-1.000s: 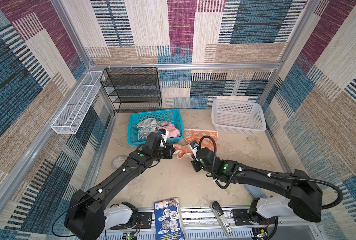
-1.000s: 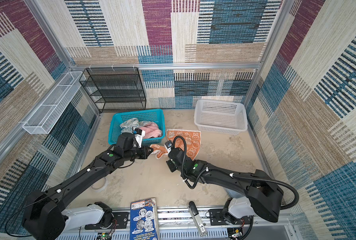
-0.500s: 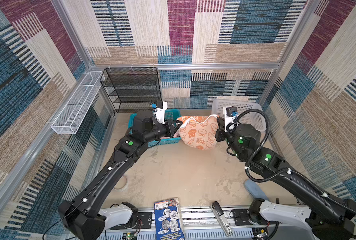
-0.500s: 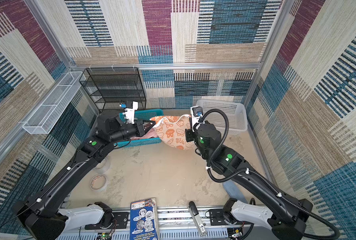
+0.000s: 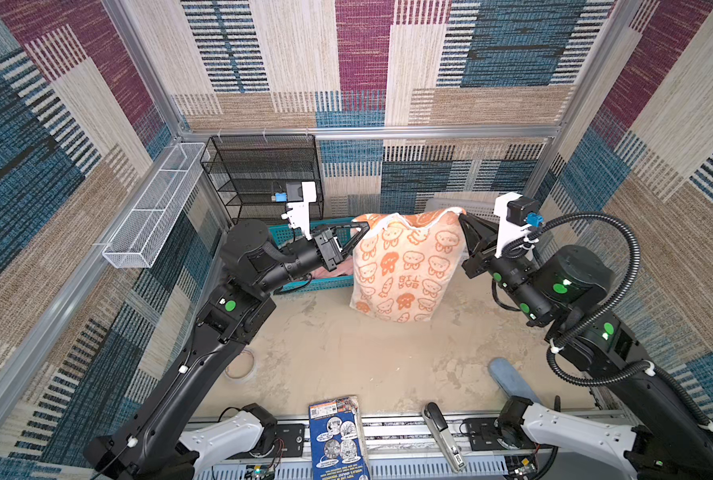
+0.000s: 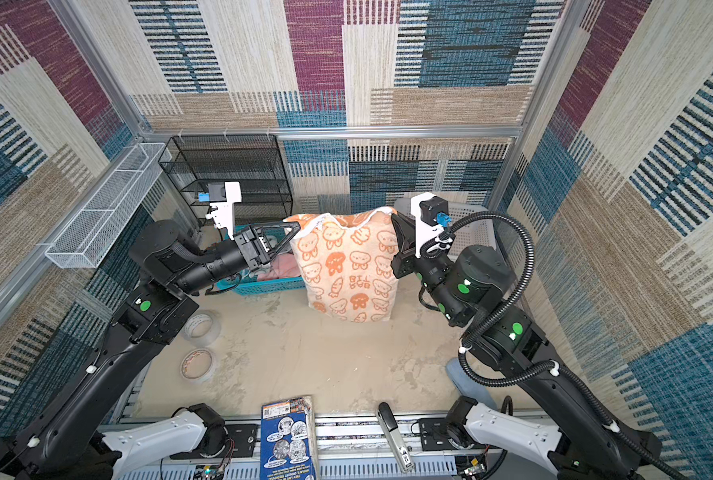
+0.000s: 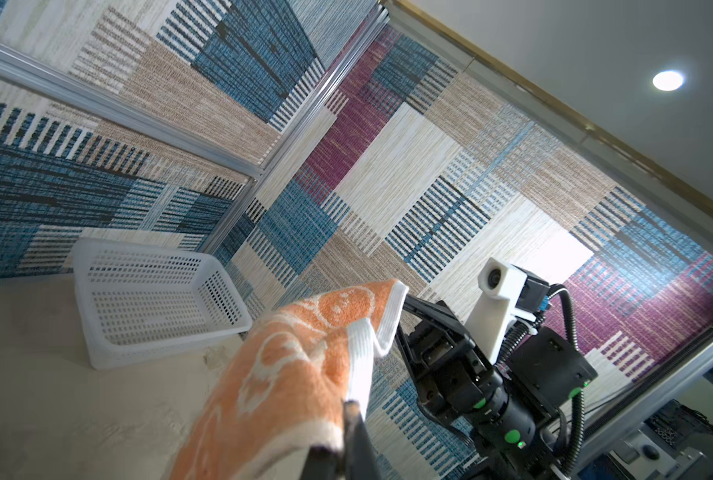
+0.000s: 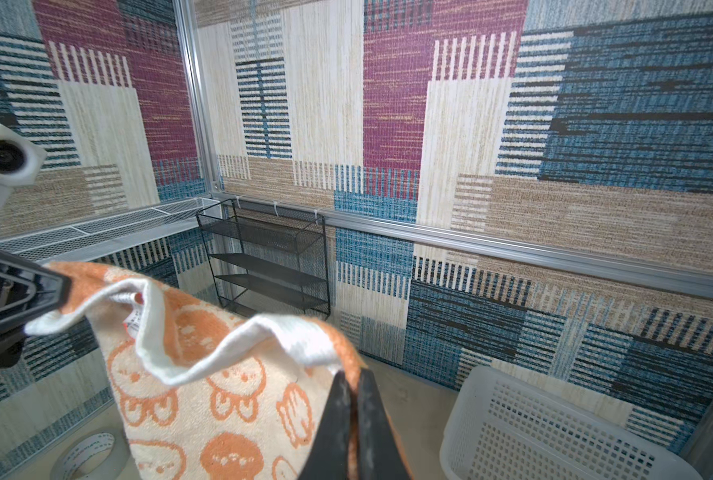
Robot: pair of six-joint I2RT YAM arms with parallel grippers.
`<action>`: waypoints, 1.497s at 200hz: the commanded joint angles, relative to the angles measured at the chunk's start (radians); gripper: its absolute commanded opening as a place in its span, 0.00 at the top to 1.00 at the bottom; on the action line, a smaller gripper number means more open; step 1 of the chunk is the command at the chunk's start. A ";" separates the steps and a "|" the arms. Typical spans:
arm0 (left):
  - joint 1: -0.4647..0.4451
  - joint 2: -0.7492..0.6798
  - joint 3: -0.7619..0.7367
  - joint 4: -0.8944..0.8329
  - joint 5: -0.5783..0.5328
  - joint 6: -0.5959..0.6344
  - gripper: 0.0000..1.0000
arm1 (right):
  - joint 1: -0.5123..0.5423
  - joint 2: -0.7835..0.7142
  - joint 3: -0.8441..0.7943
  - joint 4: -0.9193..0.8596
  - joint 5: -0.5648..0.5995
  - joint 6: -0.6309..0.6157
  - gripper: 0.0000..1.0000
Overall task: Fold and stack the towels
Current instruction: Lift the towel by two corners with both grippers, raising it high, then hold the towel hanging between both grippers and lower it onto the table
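Orange towel (image 5: 404, 266) is held spread at frame centre, its upper corners clamped by the left hand (image 5: 366, 227) and right hand (image 5: 461, 218). Its printed lettering cannot be read.

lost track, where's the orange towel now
In both top views the orange towel hangs mid-scene, held up between the left gripper and right gripper, just right of the teal basket.

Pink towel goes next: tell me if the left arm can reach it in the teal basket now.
Probably not yet: the left gripper is shut on the orange towel, though the pink towel lies uncovered nearby.
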 commanded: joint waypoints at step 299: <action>0.004 -0.109 -0.167 -0.034 -0.124 0.035 1.00 | -0.013 -0.009 -0.016 -0.130 -0.239 0.051 1.00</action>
